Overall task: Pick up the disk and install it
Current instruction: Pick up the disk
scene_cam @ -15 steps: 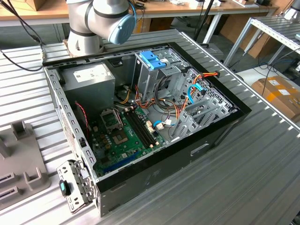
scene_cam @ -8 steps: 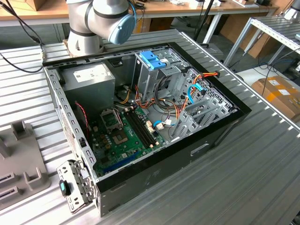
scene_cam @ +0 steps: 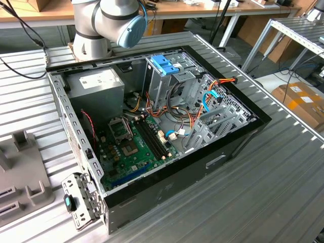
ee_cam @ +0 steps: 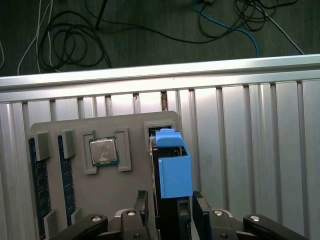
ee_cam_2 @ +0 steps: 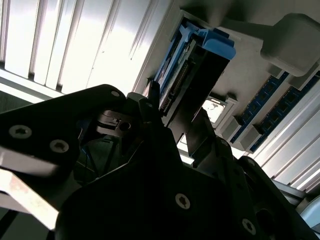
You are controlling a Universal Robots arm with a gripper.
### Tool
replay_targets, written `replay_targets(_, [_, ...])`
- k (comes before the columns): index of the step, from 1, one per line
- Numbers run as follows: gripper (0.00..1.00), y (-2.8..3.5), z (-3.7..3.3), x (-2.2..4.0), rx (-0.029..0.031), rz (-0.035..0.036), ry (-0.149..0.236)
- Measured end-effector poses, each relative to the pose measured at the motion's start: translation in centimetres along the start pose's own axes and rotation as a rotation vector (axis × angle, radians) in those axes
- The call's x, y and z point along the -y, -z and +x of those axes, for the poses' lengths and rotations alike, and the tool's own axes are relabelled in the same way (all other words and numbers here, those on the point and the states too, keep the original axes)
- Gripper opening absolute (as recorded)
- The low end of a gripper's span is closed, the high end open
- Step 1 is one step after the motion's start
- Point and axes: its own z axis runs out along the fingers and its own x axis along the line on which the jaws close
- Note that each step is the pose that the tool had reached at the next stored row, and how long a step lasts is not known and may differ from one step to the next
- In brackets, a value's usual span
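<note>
- Disk [ee_cam: 175,172]: it stands on edge in a slot of the grey fixture tray [ee_cam: 100,195], with the light-blue carrier rail uppermost. It is not in the computer case [scene_cam: 167,190].
- Gripper [ee_cam: 171,207]: in both wrist views you have it directly over the disk, one jaw on each flat face. The disk lies between the jaws, not off to a side.
- Jaw state: they stand apart by about the disk's thickness. You cannot tell from either wrist view whether they are pressing on the faces or only flanking them.
- Long axis: judged from the first wrist view, the disk's long axis lies level along the slot, square to the gripper's own axis. The thin dimension spans the jaw gap.
- Second wrist view: the disk [ee_cam_2: 200,57] shows its connector edge and blue rail, with the gripper [ee_cam_2: 175,115] close around it.
- Tray neighbours: a processor chip [ee_cam: 104,151] sits just beside the disk slot, and memory sticks [ee_cam: 39,185] lie further along the tray.
- Exterior view: the tray [scene_cam: 20,172] sits on the ribbed tabletop [scene_cam: 263,182] at the exterior view's left of the open case. The drive cage with the blue handle [scene_cam: 164,65] stands inside the case, well apart from the tray.
</note>
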Motion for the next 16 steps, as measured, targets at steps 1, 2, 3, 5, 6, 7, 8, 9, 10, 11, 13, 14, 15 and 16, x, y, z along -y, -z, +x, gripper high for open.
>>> replay_targets(1, [0.48,0.0,0.0,0.0,0.0,0.0,0.0])
replay_targets(2, [0.48,0.0,0.0,0.0,0.0,0.0,0.0])
replay_targets(3, [0.48,0.0,0.0,0.0,0.0,0.0,0.0])
replay_targets(5, [0.48,-0.01,0.0,0.0,0.0,0.0,0.0])
replay_targets(6, [0.48,-0.01,0.0,0.0,0.0,0.0,0.0])
replay_targets(7, [0.48,-0.01,0.0,0.0,0.0,0.0,0.0])
replay_targets(8, [0.47,-0.01,0.0,0.0,0.0,0.0,0.0])
replay_targets(9, [0.4,-0.02,0.0,0.0,0.0,0.0,0.0])
replay_targets(10, [0.36,-0.02,0.0,0.0,0.0,0.0,0.0])
replay_targets(11, [0.36,-0.02,0.0,0.0,0.0,0.0,0.0])
replay_targets(13, [0.36,-0.02,0.0,0.0,0.0,0.0,0.0])
replay_targets(14, [0.36,-0.02,0.0,0.0,0.0,0.0,0.0])
replay_targets(15, [0.36,-0.03,0.0,0.0,0.0,-0.0001,0.0])
replay_targets(16, [0.36,-0.03,0.0,0.0,-0.0001,0.0,0.0])
